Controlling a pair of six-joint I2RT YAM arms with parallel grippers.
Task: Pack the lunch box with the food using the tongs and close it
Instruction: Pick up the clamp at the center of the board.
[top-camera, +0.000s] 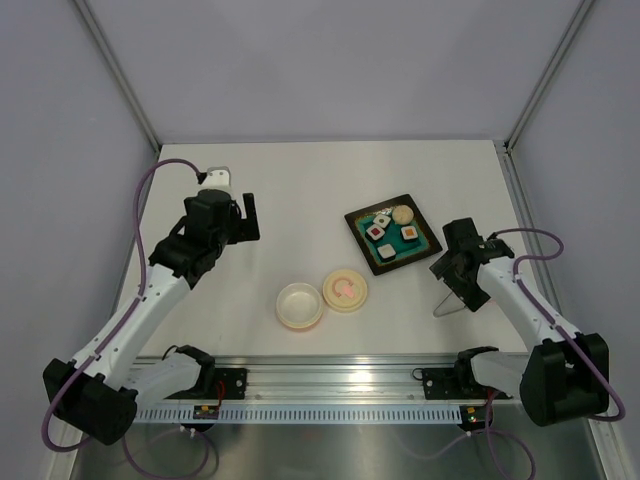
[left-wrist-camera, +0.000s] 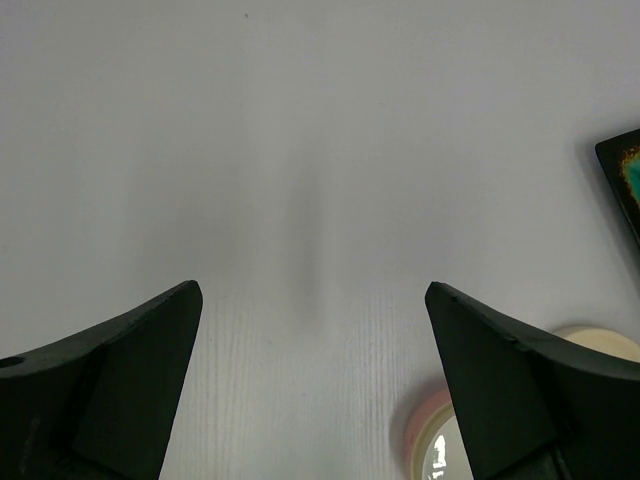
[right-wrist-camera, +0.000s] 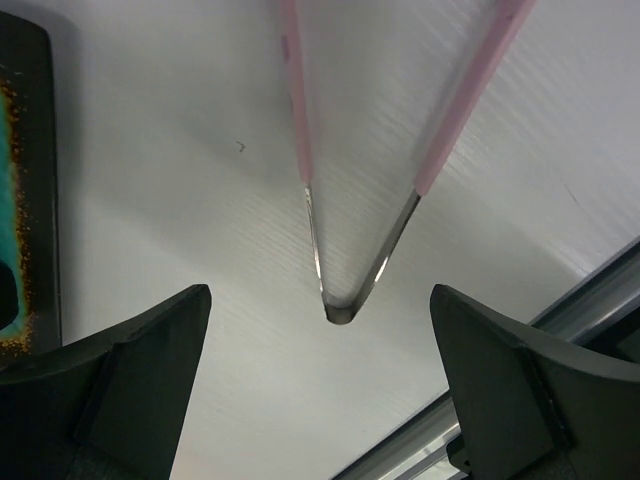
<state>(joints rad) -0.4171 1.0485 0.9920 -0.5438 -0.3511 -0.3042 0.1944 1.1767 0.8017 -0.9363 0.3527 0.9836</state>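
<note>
**Hovering wide open, both hands hold nothing**

The left arm stretches from its near-left base up the left side of the worktop (top-camera: 200, 290) and bends at the elbow. Its left hand (top-camera: 246, 216) is turned toward the centre, with its jaws spread fully apart over bare surface.

The right arm folds inward from its near-right base. Its right hand (right-wrist-camera: 320, 290) tips down over the tongs (right-wrist-camera: 340, 314), with its fingers (right-wrist-camera: 130, 370) splayed wide on either side of the joined end and clear of it. The tongs lie flat near the front rail (top-camera: 340, 375).

The lunch box (top-camera: 299, 305) sits open at near centre, with its lid (top-camera: 345, 289) just beside it on the right. The food (top-camera: 385, 232) rests on the dark tray (top-camera: 364, 244), farther back and to the right.
</note>
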